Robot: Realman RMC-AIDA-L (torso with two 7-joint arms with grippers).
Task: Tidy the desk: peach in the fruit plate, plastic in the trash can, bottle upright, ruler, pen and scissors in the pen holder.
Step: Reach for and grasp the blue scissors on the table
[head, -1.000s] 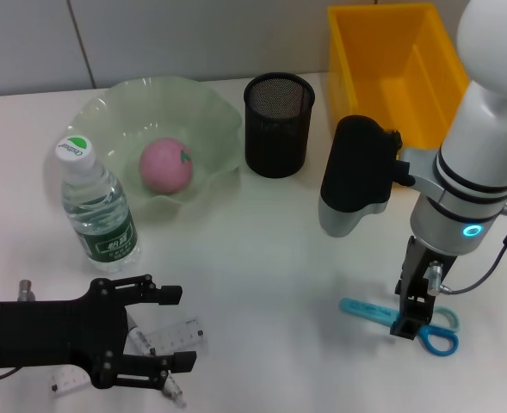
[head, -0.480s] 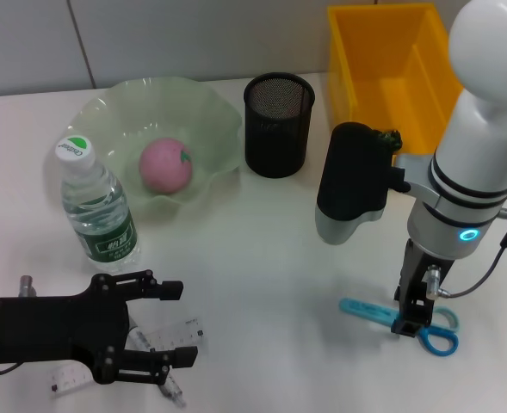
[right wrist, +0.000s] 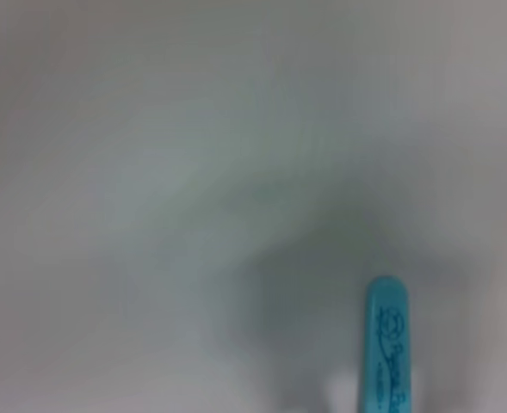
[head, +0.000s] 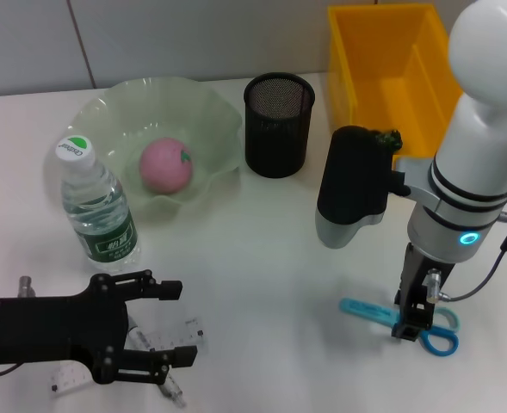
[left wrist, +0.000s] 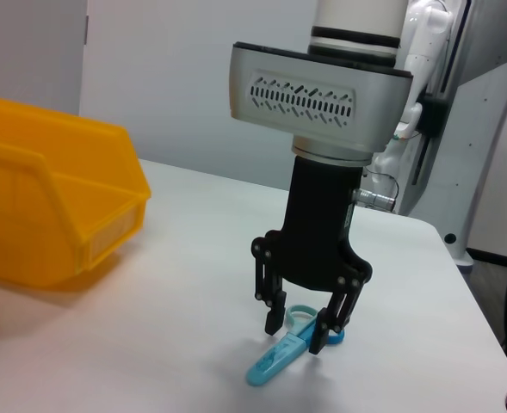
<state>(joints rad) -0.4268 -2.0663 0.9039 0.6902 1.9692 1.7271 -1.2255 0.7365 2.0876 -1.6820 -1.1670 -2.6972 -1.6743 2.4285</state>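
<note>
The pink peach (head: 165, 165) lies in the green fruit plate (head: 210, 116). Beside the plate the bottle (head: 98, 211) stands upright. The black mesh pen holder (head: 278, 125) stands at the back centre. Blue scissors (head: 365, 308) lie flat at the front right, also seen as scissors (left wrist: 275, 361) and as a scissors blade (right wrist: 385, 344). My right gripper (head: 411, 325) points straight down and is open; the right gripper (left wrist: 295, 337) straddles the scissors' handle end. My left gripper (head: 174, 325) is open, low over the clear ruler (head: 182, 330), with a pen tip (head: 174, 394) showing under it. The plastic is out of view.
A yellow bin (head: 391, 69) stands at the back right, and the bin (left wrist: 46, 215) also shows in the left wrist view. The right arm's dark elbow (head: 352, 185) hangs over the table's middle right.
The right arm's elbow has shifted slightly left while its gripper stays over the scissors. The left gripper has stayed still over the ruler.
</note>
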